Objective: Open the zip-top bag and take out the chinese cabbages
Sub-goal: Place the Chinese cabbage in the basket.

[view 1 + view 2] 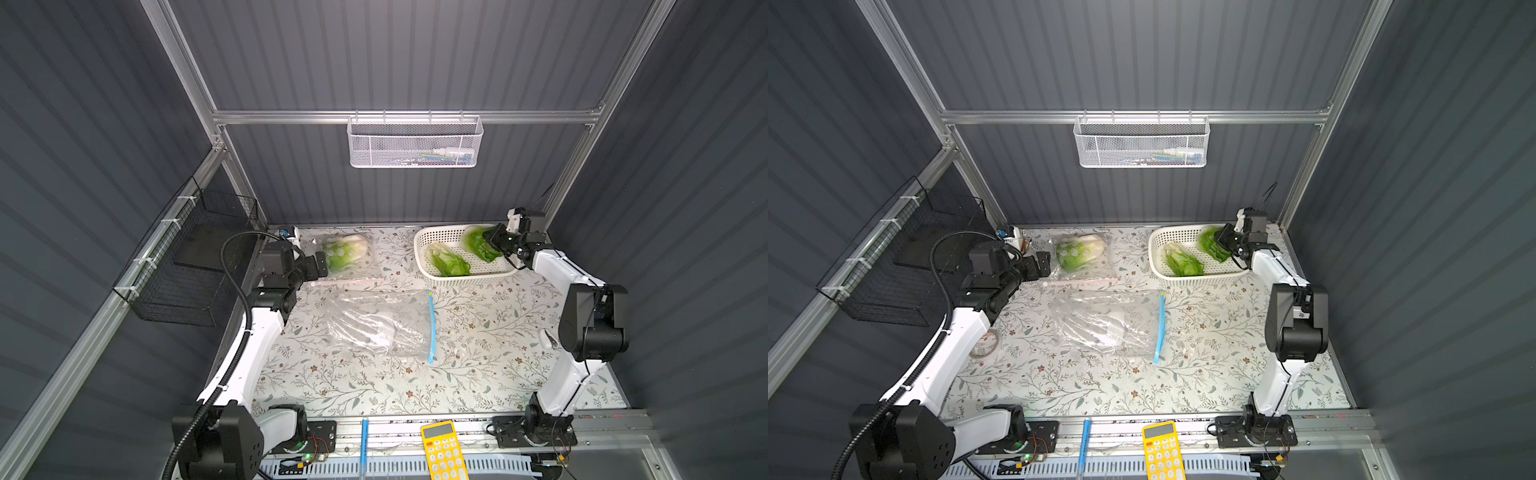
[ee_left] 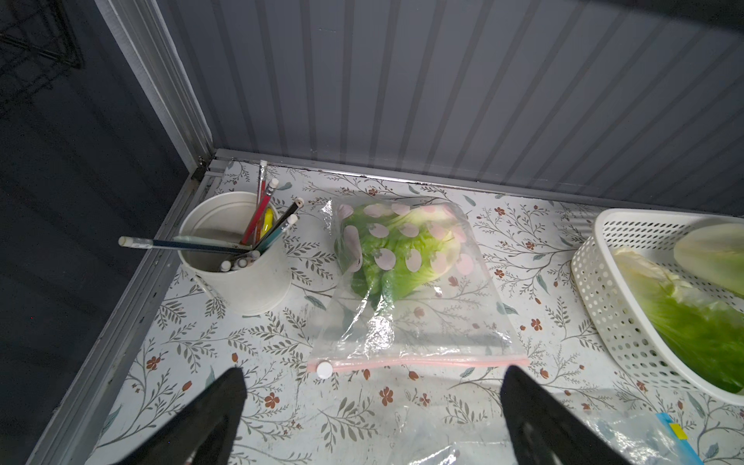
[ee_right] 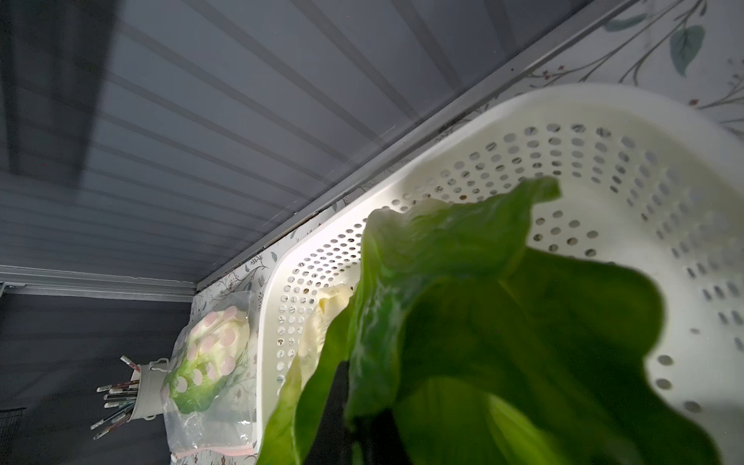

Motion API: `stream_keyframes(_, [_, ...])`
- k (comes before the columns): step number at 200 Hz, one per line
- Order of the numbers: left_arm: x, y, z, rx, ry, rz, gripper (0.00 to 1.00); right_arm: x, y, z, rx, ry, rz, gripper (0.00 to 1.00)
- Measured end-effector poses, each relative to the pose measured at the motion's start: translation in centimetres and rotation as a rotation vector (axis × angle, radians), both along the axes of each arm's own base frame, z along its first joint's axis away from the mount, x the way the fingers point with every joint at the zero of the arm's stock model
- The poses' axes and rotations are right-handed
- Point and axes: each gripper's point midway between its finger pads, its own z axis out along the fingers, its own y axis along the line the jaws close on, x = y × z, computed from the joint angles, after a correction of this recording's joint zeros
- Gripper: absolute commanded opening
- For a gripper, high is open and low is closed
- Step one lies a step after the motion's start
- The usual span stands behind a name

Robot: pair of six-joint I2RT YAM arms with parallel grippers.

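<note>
Mostly buried in crinkly green leaves, the right pincer [image 1: 496, 243] is clamped on one cabbage [image 1: 478, 245] over the perforated white plastic basket [image 1: 465, 279]. A second cabbage [image 1: 446, 259] lies inside the basket. Left of the basket, the left pincer [image 2: 374, 378] gapes wide beside the pink-zipped clear bag [image 2: 414, 322] holding the third cabbage [image 2: 394, 249], partly veiled by pink dots, on the floral counter [image 1: 478, 332].

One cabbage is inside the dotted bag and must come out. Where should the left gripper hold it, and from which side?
Probably the white slider on the pink zip, a small raised part at its left end. Come from above; the open left gripper faces that edge.
</note>
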Motion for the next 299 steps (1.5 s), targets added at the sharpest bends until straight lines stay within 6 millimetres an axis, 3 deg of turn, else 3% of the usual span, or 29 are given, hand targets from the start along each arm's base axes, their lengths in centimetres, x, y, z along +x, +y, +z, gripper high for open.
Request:
stream_keyframes(58, [0.2, 0.0, -0.6, 0.001, 0.016, 0.0, 1.0, -0.1, 1.0, -1.3, 0.013, 0.04, -0.016, 0.35])
stream_keyframes(137, [0.3, 0.3, -0.7, 0.009, 0.02, 0.015, 1.0, -2.2, 2.0, -2.9, -0.036, 0.119, -0.029, 0.49])
stream_keyframes(175, [0.3, 0.4, -0.9, 0.012, 0.022, 0.02, 1.0, -4.0, 2.7, -2.3, -0.103, 0.138, -0.024, 0.57])
stream_keyframes(299, [0.5, 0.5, -1.5, 0.009, 0.039, 0.03, 1.0, -9.1, 3.1, -0.1, -0.351, 0.163, -0.002, 0.64])
